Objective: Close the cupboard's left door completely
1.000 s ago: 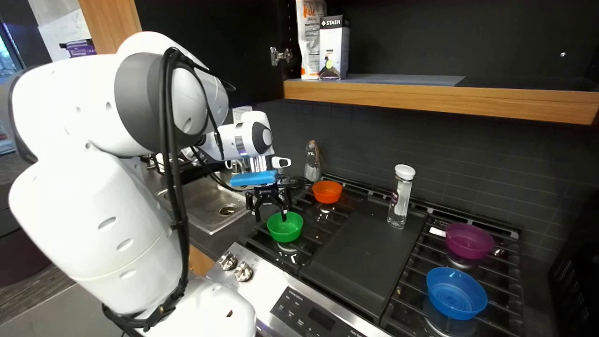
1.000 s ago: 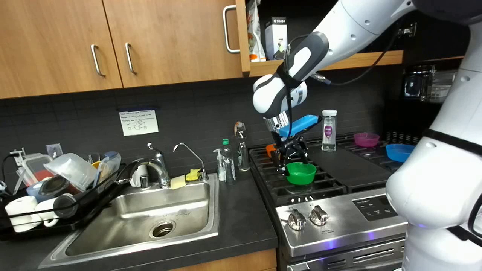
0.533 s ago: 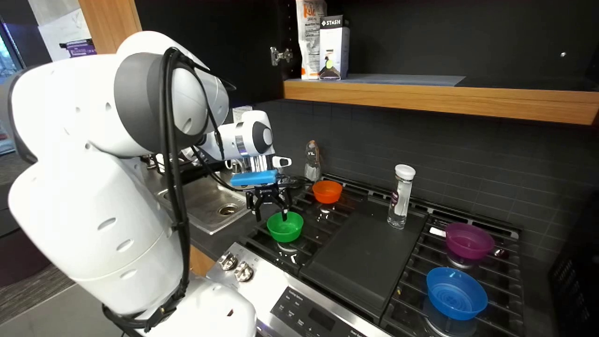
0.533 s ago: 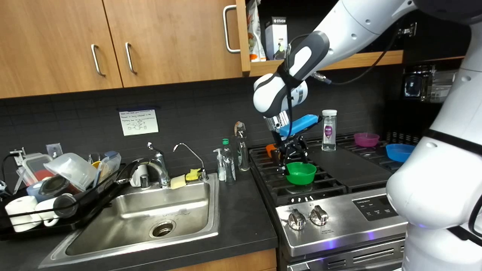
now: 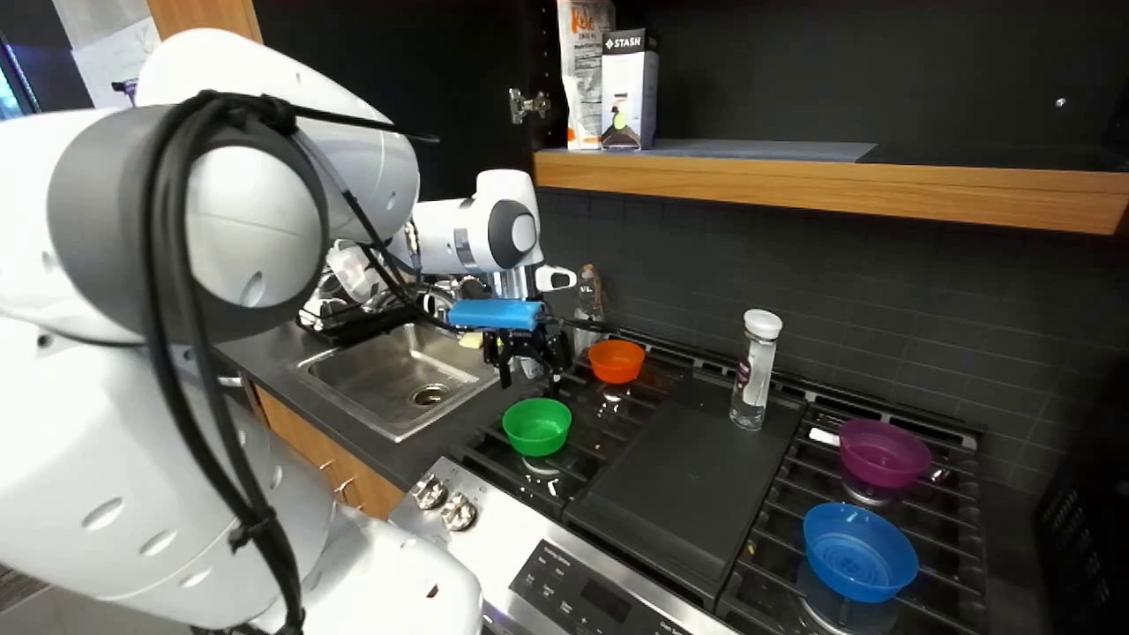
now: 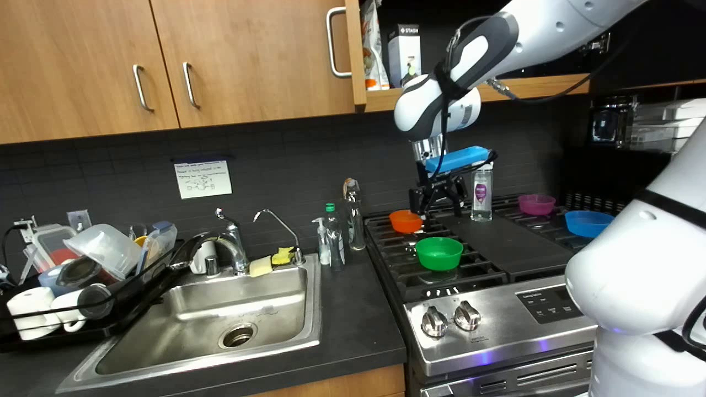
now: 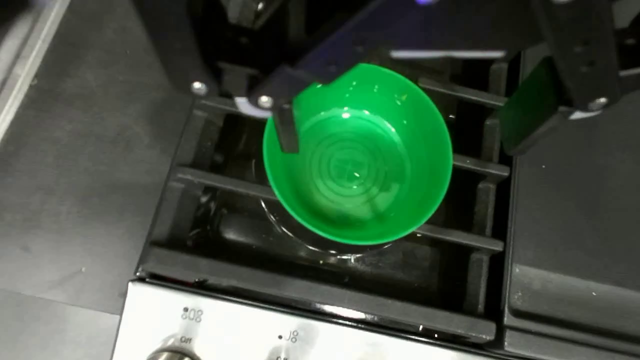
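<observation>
Black fingers point(image 7: 531, 112) of our gripper point(image 5: 529, 381) hang spread and empty above the green bowl point(image 7: 350, 170), clear of it, perhaps because shutting a door asks for a push rather than a grip. Higher up, the left door point(image 6: 356, 55) stands swung out from the cupboard point(image 5: 794, 187), its handle point(image 6: 330, 41) facing the sink point(image 6: 165, 347) side, so we would probably have to push from that outer face.

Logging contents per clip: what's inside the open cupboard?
The cupboard shows a bag and a STASH box, with a grey liner on its floor. Anything behind the bag and box is hidden; the cupboard's top is out of frame.
</observation>
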`<state>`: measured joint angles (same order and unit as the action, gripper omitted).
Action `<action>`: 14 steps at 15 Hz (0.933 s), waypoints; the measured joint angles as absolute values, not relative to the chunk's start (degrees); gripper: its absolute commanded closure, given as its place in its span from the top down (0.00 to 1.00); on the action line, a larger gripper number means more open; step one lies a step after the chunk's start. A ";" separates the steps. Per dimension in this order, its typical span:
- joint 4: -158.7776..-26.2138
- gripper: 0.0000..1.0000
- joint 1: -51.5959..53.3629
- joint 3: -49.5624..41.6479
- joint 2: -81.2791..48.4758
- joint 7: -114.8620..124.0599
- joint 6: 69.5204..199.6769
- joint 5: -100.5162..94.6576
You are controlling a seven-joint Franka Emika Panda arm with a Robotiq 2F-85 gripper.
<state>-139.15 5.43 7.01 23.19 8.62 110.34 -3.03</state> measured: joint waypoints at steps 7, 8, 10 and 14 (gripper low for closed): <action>-145.54 1.00 5.46 6.93 42.43 8.68 109.92 -0.78; -146.26 1.00 5.47 7.42 45.15 8.68 109.92 -0.81; -147.29 1.00 5.63 8.48 49.92 8.68 109.92 -0.81; -148.37 1.00 6.34 10.07 57.68 8.67 110.58 -0.80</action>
